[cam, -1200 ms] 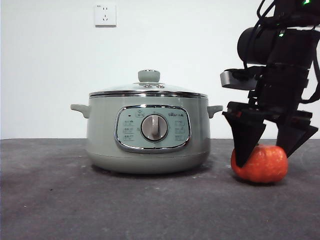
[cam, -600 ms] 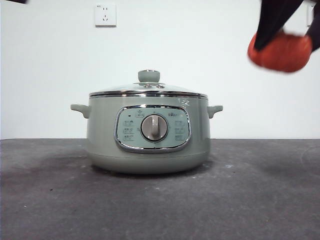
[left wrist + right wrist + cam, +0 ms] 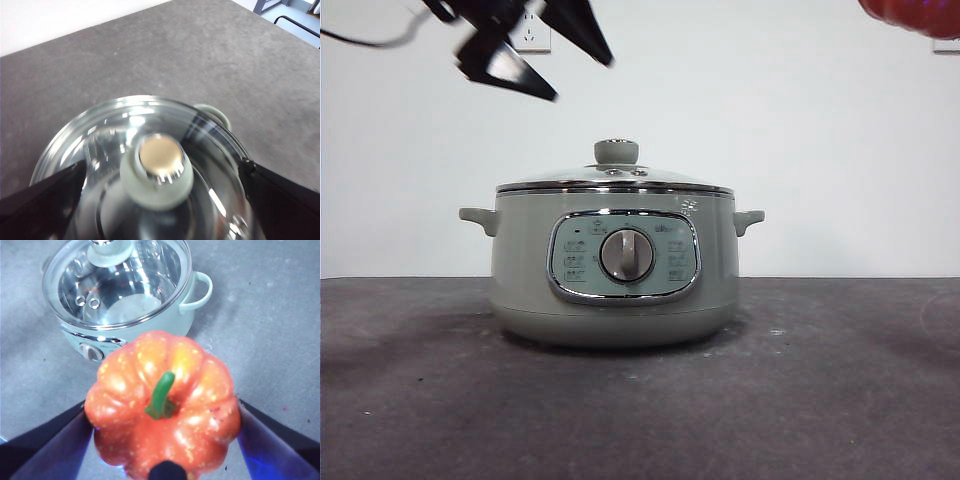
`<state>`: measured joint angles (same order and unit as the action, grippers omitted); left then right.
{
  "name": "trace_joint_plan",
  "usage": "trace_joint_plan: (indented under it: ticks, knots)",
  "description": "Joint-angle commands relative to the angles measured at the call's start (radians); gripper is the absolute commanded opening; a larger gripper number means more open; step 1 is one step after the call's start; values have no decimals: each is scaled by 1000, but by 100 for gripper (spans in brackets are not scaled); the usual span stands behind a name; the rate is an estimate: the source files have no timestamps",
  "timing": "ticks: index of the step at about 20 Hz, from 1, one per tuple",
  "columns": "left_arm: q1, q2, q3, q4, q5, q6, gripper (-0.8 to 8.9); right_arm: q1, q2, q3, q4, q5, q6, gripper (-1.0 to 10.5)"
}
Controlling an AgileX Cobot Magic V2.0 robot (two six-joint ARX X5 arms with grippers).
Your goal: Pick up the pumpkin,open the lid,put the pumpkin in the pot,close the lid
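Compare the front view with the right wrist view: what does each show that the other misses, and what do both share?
Front view only: the left gripper, open, above and to one side of the lid's knob; the wall socket; the pot's dial. Right wrist view only: the whole pumpkin with its green stem, clamped in the right gripper. Both show the pot with its lid still on.

The pot (image 3: pixel 614 262) stood mid-table (image 3: pixel 840 400) with the lid (image 3: pixel 615 178) on it. The left gripper (image 3: pixel 545 55) hung above it; the pumpkin (image 3: pixel 912 15) was high to the right.
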<state>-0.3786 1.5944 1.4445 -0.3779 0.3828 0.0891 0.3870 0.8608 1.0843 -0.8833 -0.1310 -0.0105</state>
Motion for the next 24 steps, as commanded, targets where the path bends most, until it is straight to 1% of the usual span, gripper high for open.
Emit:
trace_joint_plan:
  ticks: [1,6,8,12,13,15,16,18,21,22,23,24]
  knots:
    - [-21,60,11,56,-27,19,753,4,-8,0,3,-2,13,-11]
    - [-56,153,11,137,-70,21,753,3,-10,0,0,-1,20,-11]
    - [-66,175,11,145,-77,29,753,3,-10,0,0,-1,20,-11]
    - [-83,188,11,149,-132,52,747,3,-10,0,0,-1,20,-11]
    - [-87,188,11,150,-146,55,696,3,-10,0,0,-1,19,-11]
    - [-88,188,11,135,-146,56,475,3,-10,0,0,-1,20,-11]
    - [-88,188,11,126,-146,56,416,3,-10,0,0,-1,19,-11]
    - [-88,189,11,118,-146,56,362,3,-10,0,0,-1,19,-11]
    - [-88,189,11,115,-145,56,164,3,-10,0,0,-1,16,-11]
    - [-88,188,11,114,-142,56,115,3,-10,0,0,-1,16,-11]
    - [-88,188,11,112,-142,56,88,3,-10,0,0,0,16,-11]
    - [-88,188,11,111,-142,56,86,3,-10,0,0,-1,16,-11]
